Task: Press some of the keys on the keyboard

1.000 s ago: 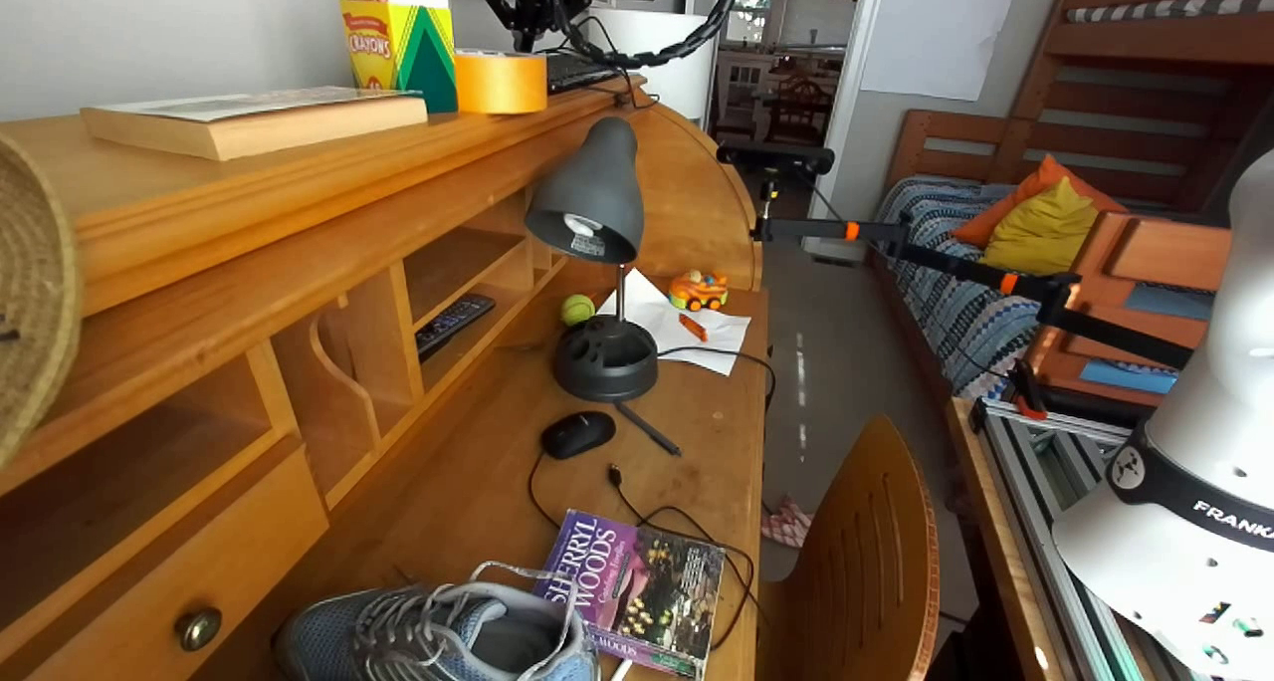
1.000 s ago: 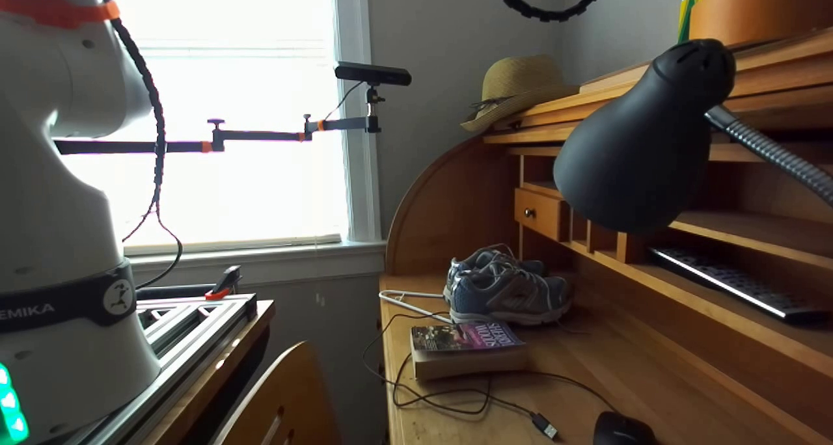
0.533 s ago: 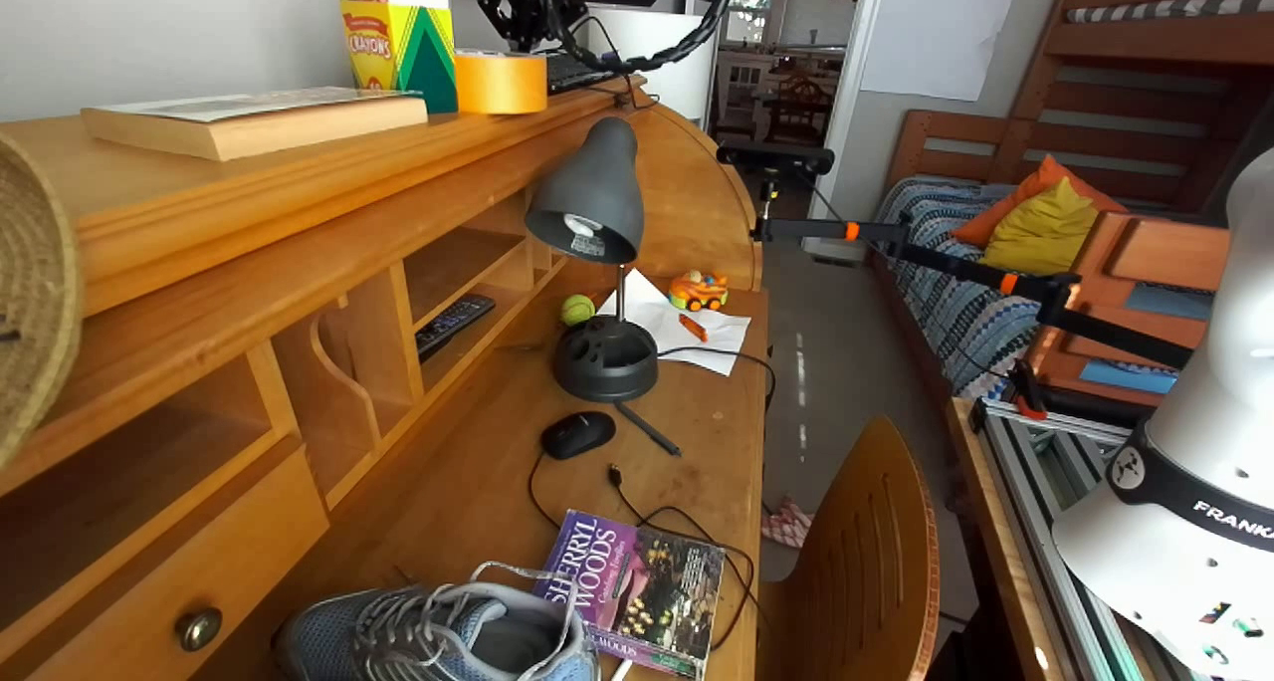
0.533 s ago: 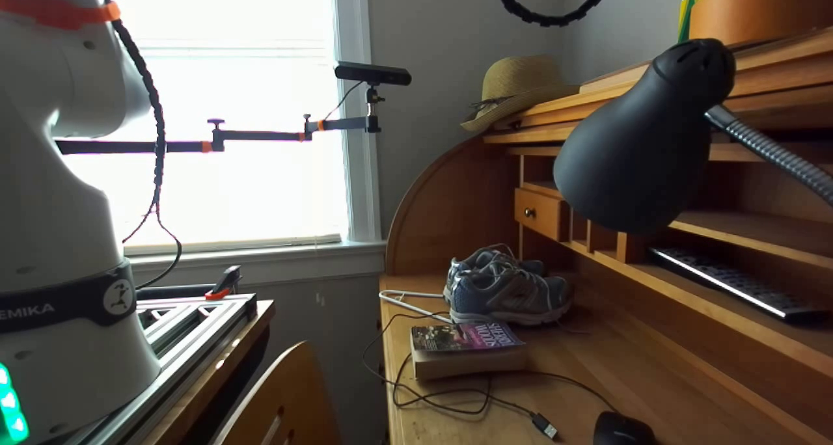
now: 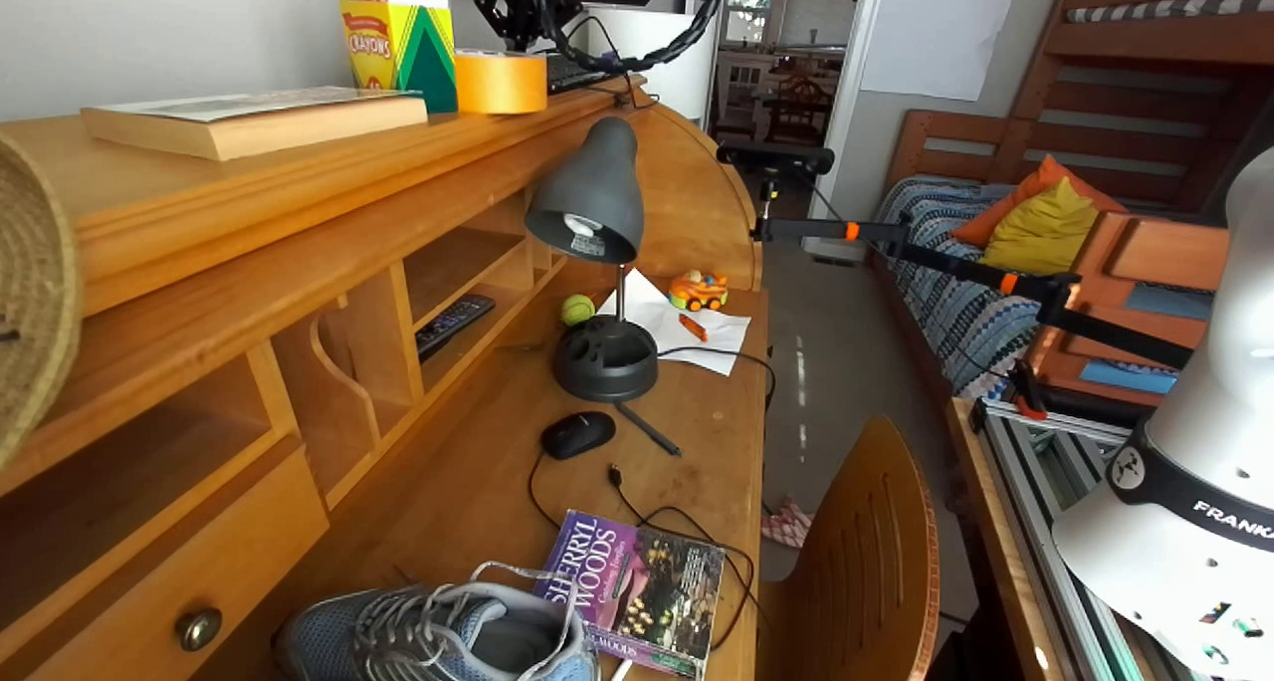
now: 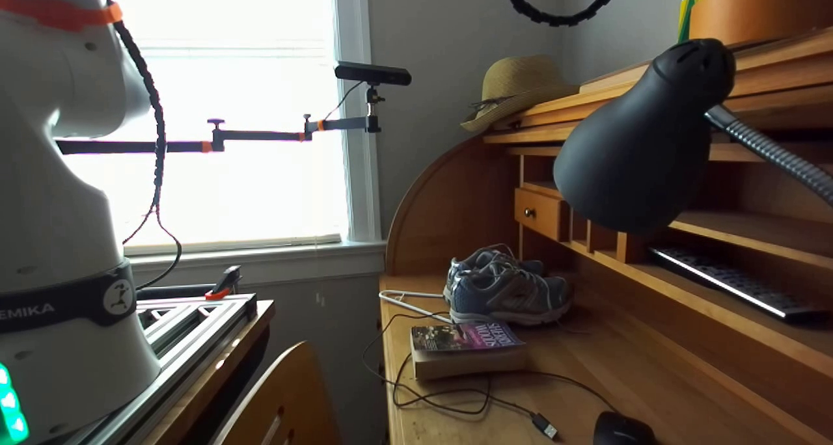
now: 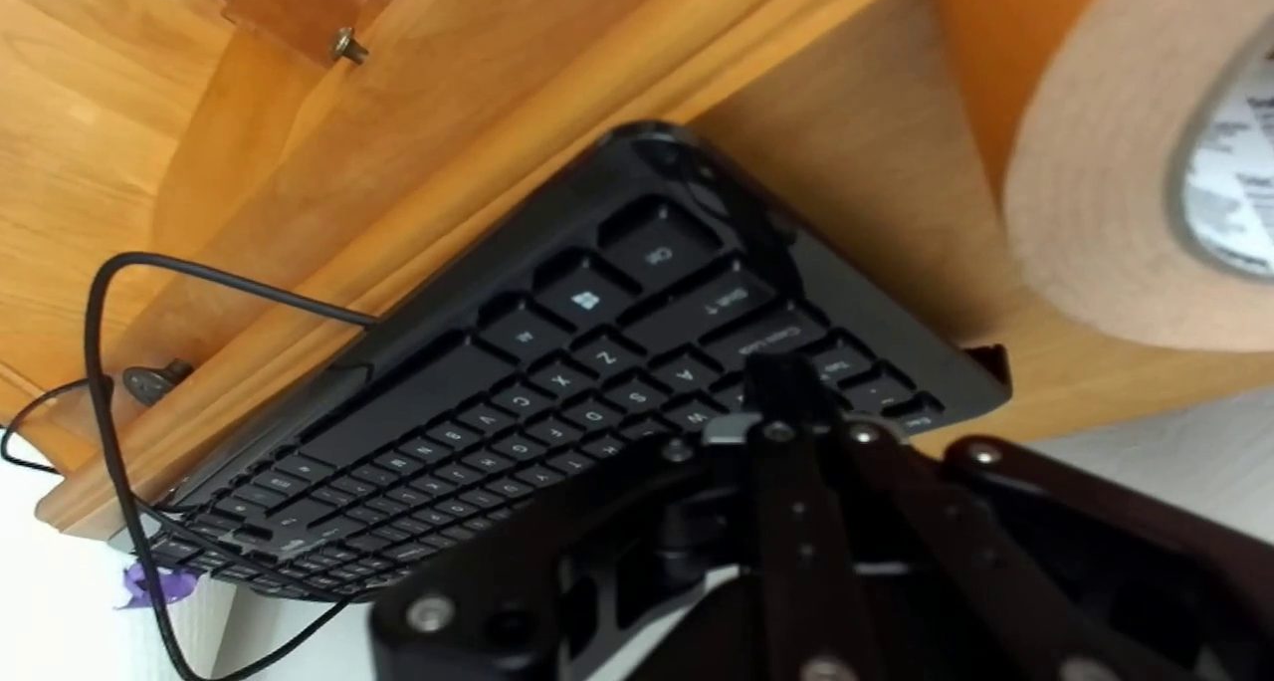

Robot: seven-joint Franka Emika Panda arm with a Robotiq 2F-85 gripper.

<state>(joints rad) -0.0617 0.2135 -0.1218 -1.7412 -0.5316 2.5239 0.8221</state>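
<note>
The keyboard [image 7: 557, 392] is black with white key letters and lies on the desk's top ledge. In an exterior view, only a thin part of the keyboard [image 5: 577, 70] shows behind the tape roll. My gripper [image 7: 788, 367] is shut, fingertips together with nothing seen between them. In the wrist view, its tips overlap the keys by Caps Lock, Tab and Q; I cannot tell whether they touch. In an exterior view, the gripper [image 5: 518, 42] points down above the ledge, by the keyboard's near end.
An orange-yellow tape roll [image 5: 501, 83] stands beside the keyboard, with a crayon box [image 5: 398, 49] and a book [image 5: 254, 118] further along the ledge. A black cable [image 7: 95, 362] loops over the keyboard's far end. A grey lamp [image 5: 592, 198] stands below; a remote [image 5: 455, 325] lies in a cubby.
In an exterior view, my gripper and its black hose have moved only very slightly. Nothing else on the desk has visibly moved.
</note>
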